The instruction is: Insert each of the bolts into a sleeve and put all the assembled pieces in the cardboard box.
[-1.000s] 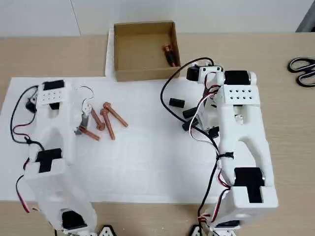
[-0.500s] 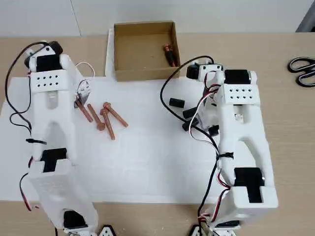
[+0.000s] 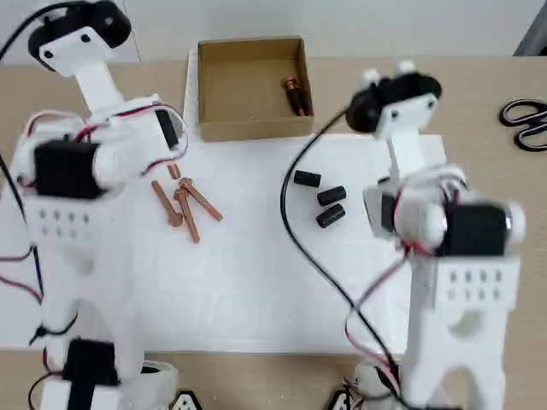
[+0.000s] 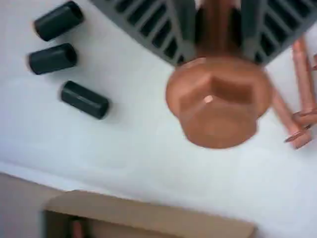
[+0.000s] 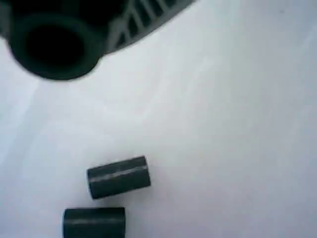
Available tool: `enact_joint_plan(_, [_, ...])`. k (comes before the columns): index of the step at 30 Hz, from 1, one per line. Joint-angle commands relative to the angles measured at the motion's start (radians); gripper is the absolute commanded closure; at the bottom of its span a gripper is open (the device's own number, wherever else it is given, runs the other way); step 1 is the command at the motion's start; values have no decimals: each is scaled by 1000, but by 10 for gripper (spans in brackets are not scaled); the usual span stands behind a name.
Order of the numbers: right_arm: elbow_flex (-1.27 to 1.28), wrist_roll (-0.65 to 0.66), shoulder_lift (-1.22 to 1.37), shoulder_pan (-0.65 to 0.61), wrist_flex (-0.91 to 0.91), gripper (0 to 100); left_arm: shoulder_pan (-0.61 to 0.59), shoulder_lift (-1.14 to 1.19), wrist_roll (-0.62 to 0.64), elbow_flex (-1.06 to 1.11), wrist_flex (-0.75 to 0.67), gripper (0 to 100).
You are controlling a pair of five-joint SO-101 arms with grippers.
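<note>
**Both arms loaded: one bolt, one sleeve, nothing mated yet**

The left gripper (image 4: pixel 218 25) is clamped on a bolt (image 4: pixel 218 101). The jaws pinch the shank right behind the head, and the head pokes out past the ribbed fingers. I can't see the other end of the shank, so no idea how much sticks out for the insert.

The right gripper (image 5: pixel 59 20) is closed around a sleeve (image 5: pixel 52 47), and the open bore faces its wrist camera with nothing over it. My guess is that's the whole point: grab the sleeve by its sides so the hole stays free for the bolt.

From above, both arms sit high over the sheet (image 3: pixel 256 282), the left on the bolt side and the right on the sleeve side, well apart. Makes sense to me, since mating the two in mid-air needs room and nothing underneath to bump.

Lying on the sheet are three loose bolts (image 3: pixel 186 209) in a small pile on the left, touching or crossing each other. Three spare sleeves (image 3: pixel 332 196) lie near the middle, each apart from the others.

The box (image 3: pixel 231 85) sits at the far edge of the sheet, roughly between the arms, with one assembled piece (image 3: pixel 295 96) lying by its right wall.

So I'd say this is pair number two, insert not yet done. The tricky bit will be lining the shank up with that bore. Scissors (image 3: pixel 526 120) are off on the table (image 3: pixel 479 85), not involved.
</note>
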Motion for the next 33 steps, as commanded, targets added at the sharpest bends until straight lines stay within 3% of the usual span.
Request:
enact_joint_plan(1, [107, 6, -139, 8, -13, 995, 61, -104, -8, 58, 18, 994])
enact_joint_plan(6, [299, 3, -266, 10, -127, 995, 133, -232, -8, 229, -17, 994])
enact_joint_plan(13, [459, 2, -437, 4, -240, 995, 141, -408, -8, 446, -140, 994])
enact_joint_plan(19, [640, -8, -510, -5, -360, 995, 153, -480, -6, 679, -327, 994])
enact_joint_plan(26, [882, -265, -690, -191, -562, 995, 285, -526, -6, 862, -517, 994])
enact_joint_plan(33, [1143, -279, -831, -360, -780, 995, 282, -525, -6, 924, -669, 994])
